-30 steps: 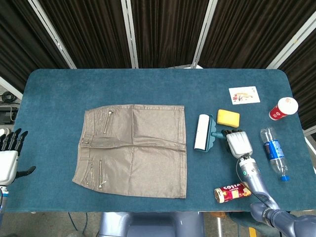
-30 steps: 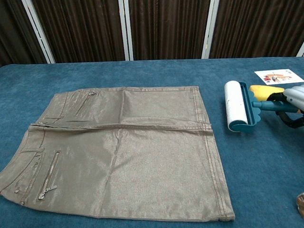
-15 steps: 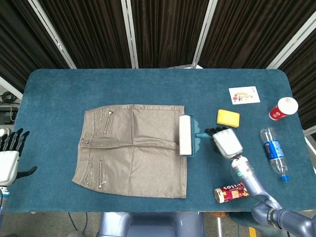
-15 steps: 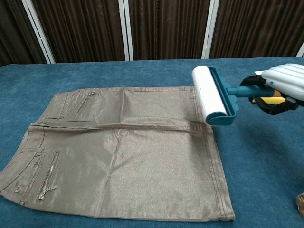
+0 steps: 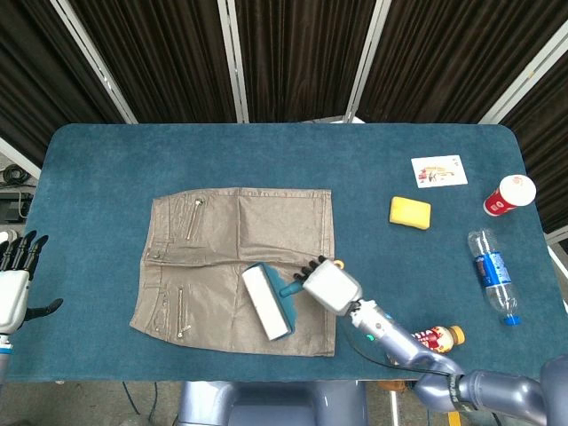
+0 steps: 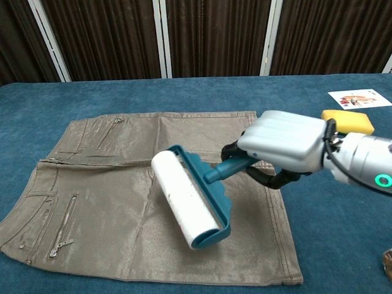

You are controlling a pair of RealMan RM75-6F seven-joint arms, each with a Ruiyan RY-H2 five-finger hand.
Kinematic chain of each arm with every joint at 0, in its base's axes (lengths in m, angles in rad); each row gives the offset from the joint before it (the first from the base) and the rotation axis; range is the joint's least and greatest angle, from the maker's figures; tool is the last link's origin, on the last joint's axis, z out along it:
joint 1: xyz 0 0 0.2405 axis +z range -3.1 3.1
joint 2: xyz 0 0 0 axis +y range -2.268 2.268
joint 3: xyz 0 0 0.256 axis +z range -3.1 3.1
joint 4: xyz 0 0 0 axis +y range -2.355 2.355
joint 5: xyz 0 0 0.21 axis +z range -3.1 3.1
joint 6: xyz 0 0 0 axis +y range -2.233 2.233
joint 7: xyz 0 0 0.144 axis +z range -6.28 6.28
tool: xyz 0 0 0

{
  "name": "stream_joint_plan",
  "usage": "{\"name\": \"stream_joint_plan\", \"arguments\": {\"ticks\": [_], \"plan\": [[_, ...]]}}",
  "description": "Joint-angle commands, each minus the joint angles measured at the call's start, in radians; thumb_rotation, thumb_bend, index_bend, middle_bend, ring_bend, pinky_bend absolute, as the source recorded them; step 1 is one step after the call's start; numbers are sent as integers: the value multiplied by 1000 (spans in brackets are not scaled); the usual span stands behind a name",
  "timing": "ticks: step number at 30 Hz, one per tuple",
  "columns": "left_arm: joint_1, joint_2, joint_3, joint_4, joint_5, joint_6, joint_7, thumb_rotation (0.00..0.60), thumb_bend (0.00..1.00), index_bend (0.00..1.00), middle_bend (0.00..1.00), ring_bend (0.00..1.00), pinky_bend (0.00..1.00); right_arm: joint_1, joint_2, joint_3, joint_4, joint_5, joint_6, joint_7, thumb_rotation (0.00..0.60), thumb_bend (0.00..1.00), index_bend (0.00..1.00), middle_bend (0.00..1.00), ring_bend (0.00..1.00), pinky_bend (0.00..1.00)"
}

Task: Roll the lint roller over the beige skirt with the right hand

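The beige skirt [image 5: 235, 266] [image 6: 122, 184] lies flat on the blue table, waistband to the left. My right hand [image 5: 329, 286] [image 6: 283, 144] grips the teal handle of the lint roller [image 5: 268, 301] [image 6: 190, 205]. The white roll sits over the skirt's lower middle, angled diagonally; in the chest view it looks close to or touching the fabric. My left hand [image 5: 13, 284] hangs open over the table's left edge, holding nothing; it does not show in the chest view.
A yellow sponge [image 5: 410, 212] [image 6: 349, 120], a printed card [image 5: 438, 170], a red cup [image 5: 510, 195] and a water bottle [image 5: 493, 276] lie on the right. A Costa bottle [image 5: 432, 338] sits near the front edge under my right forearm.
My right hand carried the lint roller from the skirt's right hem leftward and toward the front, onto the lower middle of the skirt. The roller turned diagonal. The left hand stayed put.
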Motion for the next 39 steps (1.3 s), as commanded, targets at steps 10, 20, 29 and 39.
{"name": "stream_joint_plan", "arguments": {"ticks": [10, 20, 29, 39], "plan": [[-6, -7, -2, 9, -19, -14, 10, 600, 0, 0, 0, 0, 0, 44, -73, -17, 56, 41, -29, -134, 600, 922, 394, 482, 405, 475], [-10, -19, 0, 5, -21, -15, 34, 600, 0, 0, 0, 0, 0, 26, 10, -66, 212, -64, 67, -132, 600, 923, 399, 482, 409, 477], [-14, -24, 4, -2, -13, -14, 46, 600, 0, 0, 0, 0, 0, 4, 68, -77, 282, -74, 102, -110, 600, 923, 399, 482, 409, 476], [-15, -23, 7, -6, -7, -13, 44, 600, 0, 0, 0, 0, 0, 29, 44, -87, 190, -102, 69, -180, 600, 925, 400, 483, 410, 479]]}}
